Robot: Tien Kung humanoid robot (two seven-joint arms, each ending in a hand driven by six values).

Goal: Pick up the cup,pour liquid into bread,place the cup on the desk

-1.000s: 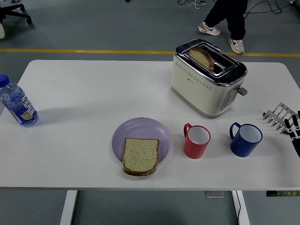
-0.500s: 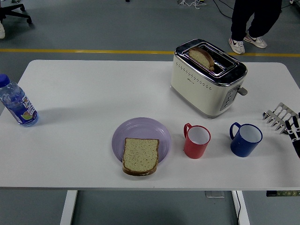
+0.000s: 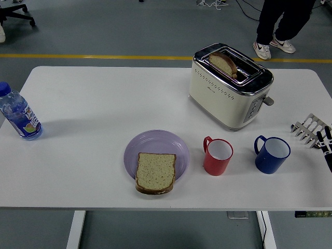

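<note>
Red cup (image 3: 218,156) upright on desk (image 3: 93,104), between bread (image 3: 155,173) on purple plate (image 3: 155,145) and blue cup (image 3: 272,154). Right hand (image 3: 322,139) cut off at right edge; finger posture unclear. Toaster (image 3: 231,85) behind holds a slice.

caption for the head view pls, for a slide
Red cup and blue cup stand untouched beside bread on a purple plate; right hand at table edge.

A cream toaster (image 3: 231,87) stands at the far right of the white table (image 3: 104,98), a slice sticking out of its slot. A water bottle (image 3: 18,114) stands at the left edge. A person's legs (image 3: 277,23) show beyond the table.
</note>
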